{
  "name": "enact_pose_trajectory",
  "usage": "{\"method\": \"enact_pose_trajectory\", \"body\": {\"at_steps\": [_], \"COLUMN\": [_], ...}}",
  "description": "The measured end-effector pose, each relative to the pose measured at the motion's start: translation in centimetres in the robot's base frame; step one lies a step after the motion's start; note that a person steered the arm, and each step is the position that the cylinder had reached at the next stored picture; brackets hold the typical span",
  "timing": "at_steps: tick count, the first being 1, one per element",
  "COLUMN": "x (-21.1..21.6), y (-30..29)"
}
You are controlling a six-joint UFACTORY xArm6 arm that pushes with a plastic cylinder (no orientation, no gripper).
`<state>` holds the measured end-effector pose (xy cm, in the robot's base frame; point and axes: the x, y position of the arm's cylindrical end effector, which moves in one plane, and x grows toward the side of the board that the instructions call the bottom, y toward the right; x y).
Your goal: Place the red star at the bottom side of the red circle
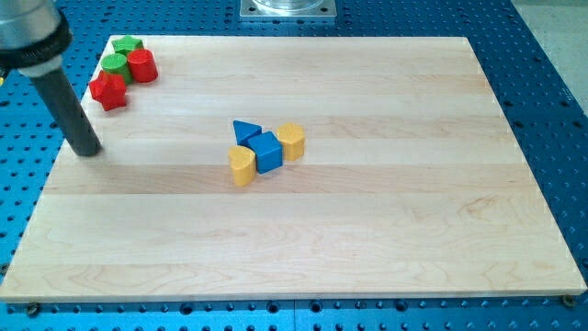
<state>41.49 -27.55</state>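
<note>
A pale wooden board [303,230] lies on a blue perforated table [551,92]. There are no jaws here to be spread or pressed together: the arm ends in a plain dark rod.

At the view's far left, the rod slants down from the top corner, and my tip [87,152] rests on the board near its left edge. It is below and slightly left of the red star [108,90], close to it but not touching.

Near the board's top-left corner, four blocks sit packed together. The red star is lowest and leftmost. Up and to its right is the red circle [142,65]. A green circle [115,63] sits beside the red circle, and a green star [128,45] is at the top.

Near the centre, well apart from these, lie a yellow heart [242,166], a blue triangle [246,132], a blue cube [267,152] and a yellow block [291,141], all touching or nearly so.

The likely risks: the star sits near the board's left edge, so a push leftward could send it off. A push upward from where the tip stands could drive the star into the green circle and red circle, shifting the target itself. The star's points may also make it spin off the rod.
</note>
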Motion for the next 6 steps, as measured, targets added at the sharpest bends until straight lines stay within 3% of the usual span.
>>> {"method": "enact_pose_trajectory", "body": {"at_steps": [1, 6], "x": [-4.6, -9.8], "y": [-0.9, 1.2]}}
